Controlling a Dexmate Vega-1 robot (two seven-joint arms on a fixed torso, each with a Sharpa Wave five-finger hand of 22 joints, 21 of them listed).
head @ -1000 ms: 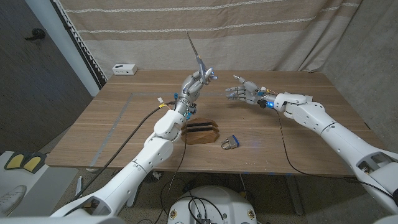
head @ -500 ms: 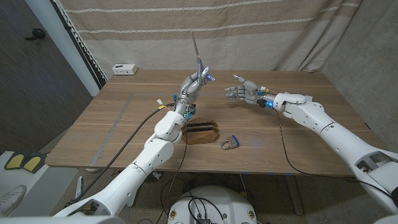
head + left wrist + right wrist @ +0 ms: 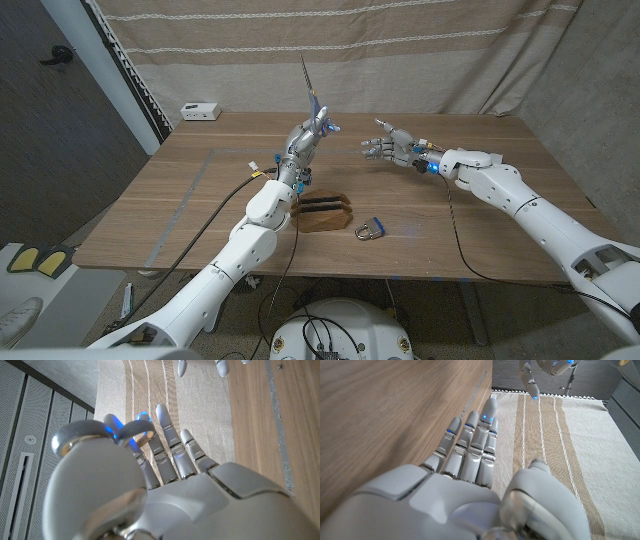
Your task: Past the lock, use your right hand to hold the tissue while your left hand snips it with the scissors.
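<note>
Tissue not made out anywhere. Wooden worktop [image 3: 180, 210], striped curtain [image 3: 400, 50] behind, white box [image 3: 200, 111] far left. Left hand [image 3: 308, 135] raised mid-worktop, clamped on scissors [image 3: 312, 95], blades together, long axis near upright, tips up. Padlock [image 3: 369, 230] near edge. Right hand [image 3: 392, 147] empty, fingers apart.

The head camera looks down over the brown wooden table [image 3: 200, 190]; each wrist camera peers close along its hand toward the shared striped beige curtain [image 3: 330, 50].
</note>
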